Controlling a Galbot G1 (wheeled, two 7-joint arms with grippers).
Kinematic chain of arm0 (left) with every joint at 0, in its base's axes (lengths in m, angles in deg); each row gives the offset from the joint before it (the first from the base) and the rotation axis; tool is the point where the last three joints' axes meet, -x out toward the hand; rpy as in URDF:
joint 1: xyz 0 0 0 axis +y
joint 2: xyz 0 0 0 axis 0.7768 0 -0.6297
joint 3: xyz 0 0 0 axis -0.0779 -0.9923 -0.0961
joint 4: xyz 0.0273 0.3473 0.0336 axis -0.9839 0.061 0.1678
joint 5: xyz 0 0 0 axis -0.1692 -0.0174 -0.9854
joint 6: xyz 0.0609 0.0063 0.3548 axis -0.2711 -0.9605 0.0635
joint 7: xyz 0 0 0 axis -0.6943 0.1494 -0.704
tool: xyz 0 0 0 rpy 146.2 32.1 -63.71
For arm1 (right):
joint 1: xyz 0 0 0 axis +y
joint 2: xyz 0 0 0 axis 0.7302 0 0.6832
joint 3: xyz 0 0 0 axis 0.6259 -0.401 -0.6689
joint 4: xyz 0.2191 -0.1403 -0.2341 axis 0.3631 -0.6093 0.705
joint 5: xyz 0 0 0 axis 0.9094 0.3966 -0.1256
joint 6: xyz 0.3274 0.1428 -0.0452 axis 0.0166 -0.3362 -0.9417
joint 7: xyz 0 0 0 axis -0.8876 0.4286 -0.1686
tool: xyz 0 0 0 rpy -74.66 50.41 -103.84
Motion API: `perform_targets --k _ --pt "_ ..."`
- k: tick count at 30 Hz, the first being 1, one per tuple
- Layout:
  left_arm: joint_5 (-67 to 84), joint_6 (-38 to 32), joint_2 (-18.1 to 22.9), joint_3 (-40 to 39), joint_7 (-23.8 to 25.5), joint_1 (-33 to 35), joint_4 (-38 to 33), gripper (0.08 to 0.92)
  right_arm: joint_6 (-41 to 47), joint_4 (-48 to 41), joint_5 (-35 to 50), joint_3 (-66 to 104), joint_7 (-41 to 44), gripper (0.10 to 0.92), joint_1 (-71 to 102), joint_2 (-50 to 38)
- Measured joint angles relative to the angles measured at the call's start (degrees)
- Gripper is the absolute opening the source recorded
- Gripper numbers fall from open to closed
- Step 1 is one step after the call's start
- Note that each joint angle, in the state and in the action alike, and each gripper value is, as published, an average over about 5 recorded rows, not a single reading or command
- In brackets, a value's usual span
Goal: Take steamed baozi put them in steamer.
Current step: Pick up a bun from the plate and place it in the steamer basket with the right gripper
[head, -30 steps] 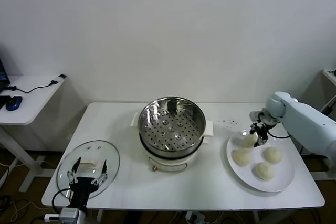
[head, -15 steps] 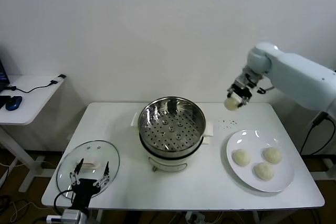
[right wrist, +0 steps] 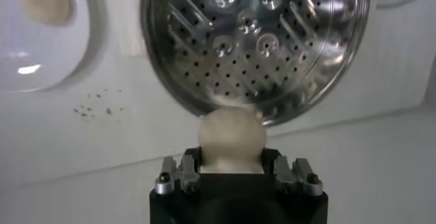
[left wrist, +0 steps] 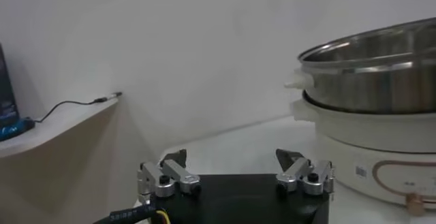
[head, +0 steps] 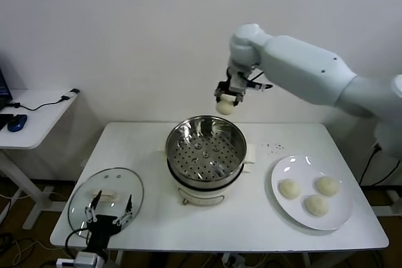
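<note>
My right gripper (head: 225, 101) hangs in the air just above the back rim of the steamer (head: 206, 149), shut on one steamed baozi (head: 224, 107). The right wrist view shows that baozi (right wrist: 230, 138) clamped between the jaws, with the steamer's perforated floor (right wrist: 255, 41) below it. Three more cream-white baozi (head: 288, 188) (head: 326, 185) (head: 315, 204) lie on the white plate (head: 296, 166) at the right. My left gripper (head: 108, 213) stays low at the table's front left corner, open and holding nothing, as its own view confirms (left wrist: 235, 166).
A round glass lid (head: 129, 187) with a white knob lies flat at the front left, under the left gripper. Dark crumbs (head: 272, 147) dot the table between steamer and plate. A side desk (head: 34, 115) with a mouse stands off to the left.
My right gripper has lifted one baozi off the plate and carried it up and leftward to above the steamer's back rim. The left arm has stayed put.
</note>
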Motion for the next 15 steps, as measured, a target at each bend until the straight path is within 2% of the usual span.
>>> perform_targets --k 15 --pt "-0.1 0.3 0.5 -0.3 0.0 0.2 -1.1 0.823 -3.3 -10.8 -5.5 1.0 -0.6 0.585 7.8 8.0"
